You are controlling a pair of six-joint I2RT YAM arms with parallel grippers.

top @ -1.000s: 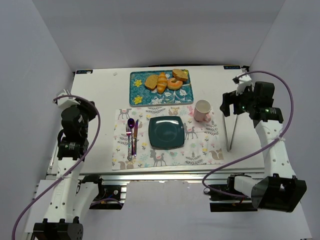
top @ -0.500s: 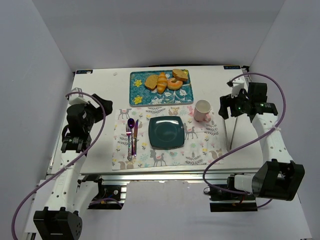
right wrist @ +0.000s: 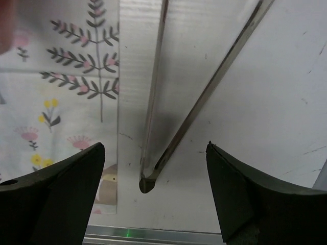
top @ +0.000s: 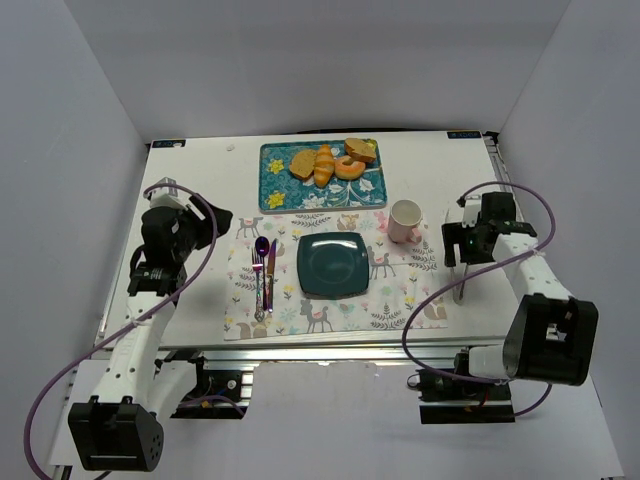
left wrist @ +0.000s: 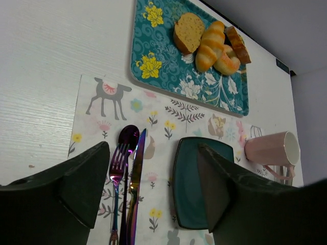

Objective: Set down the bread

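- Finds the bread [left wrist: 188, 31] lying flat at the left end of the teal flowered tray [left wrist: 156, 43], touching or just beside the croissant [left wrist: 209, 45]; tray at the far side of the counter [left wrist: 41, 76].
- Counts a duller slice [left wrist: 236, 44] at the tray's right end as a separate item, not the target.
- Leaves the dark square plate [left wrist: 191, 189] bare, centred on the animal-print placemat [left wrist: 92, 117], nearer the bases than the tray; likely drop spot, judging from the task.
- Shows left gripper [left wrist: 153, 147] released, fingers spread wide, grasping nothing, hovering above bare counter just left of the placemat.
- Shows right gripper [right wrist: 154, 145] released too, nothing between the fingers, hanging over metal tongs [right wrist: 153, 102] on bare counter just right of the placemat.
- Key relation: sets the bread ahead of the left gripper, farther from the bases and a little to its right, well apart; calls for a forward reach past the placemat's far edge.
- Rates the left arm nearer than the right; right one well apart, beyond the pink mug [top: 405, 220].
- Gives the bread no strong long axis: rounded outline, direction hard to tell.
- Reads no brand, label or writing apart from small black labels at the counter's far corners; elsewhere only flower and animal prints.
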